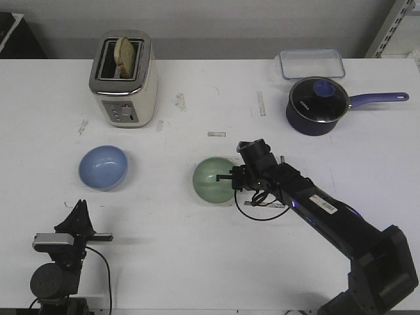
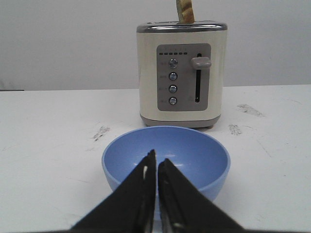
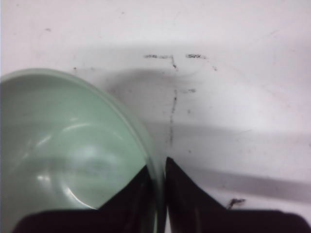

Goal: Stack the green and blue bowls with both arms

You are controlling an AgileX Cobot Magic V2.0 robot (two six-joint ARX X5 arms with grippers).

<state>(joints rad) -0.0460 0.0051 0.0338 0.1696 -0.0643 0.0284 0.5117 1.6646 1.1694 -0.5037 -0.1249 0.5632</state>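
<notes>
The right gripper (image 3: 160,182) pinched the pale mint-green round smooth bowl's (image 1: 214,180) rim mid-bench, apparently for lifting; the left gripper (image 2: 156,167), clenched empty, faced the periwinkle-blue bowl (image 1: 103,167) near the left edge.

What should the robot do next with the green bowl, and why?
Probably lift it a little. The right gripper is pinched on the green bowl rim, one finger inside and one outside, and the blue bowl sits apart, empty, on the table.
</notes>
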